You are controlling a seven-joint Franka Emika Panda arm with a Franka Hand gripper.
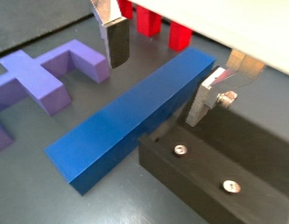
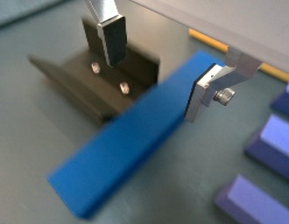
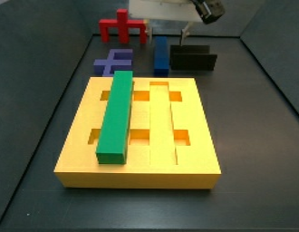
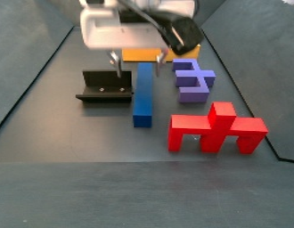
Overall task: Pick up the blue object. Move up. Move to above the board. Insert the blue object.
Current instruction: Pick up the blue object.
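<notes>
While the two-finger gripper point(image 1: 165, 74) hangs with silver fingers apart, straddling the long dark-blue rectangular bar point(image 1: 133, 119) but not yet clamped on it, best to centre first. Should descend until both dark pads flank the long side faces, then close squarely across the width, to prevent twisting. Lies flat on the grey floor, just beside the black L-shaped fixture point(image 4: 104, 87), between it and the purple branched piece point(image 4: 193, 77). Long axis runs near to far in both side views, toward the yellow grooved board point(image 3: 145, 136), parallel with its green bar point(image 3: 116, 115).
</notes>
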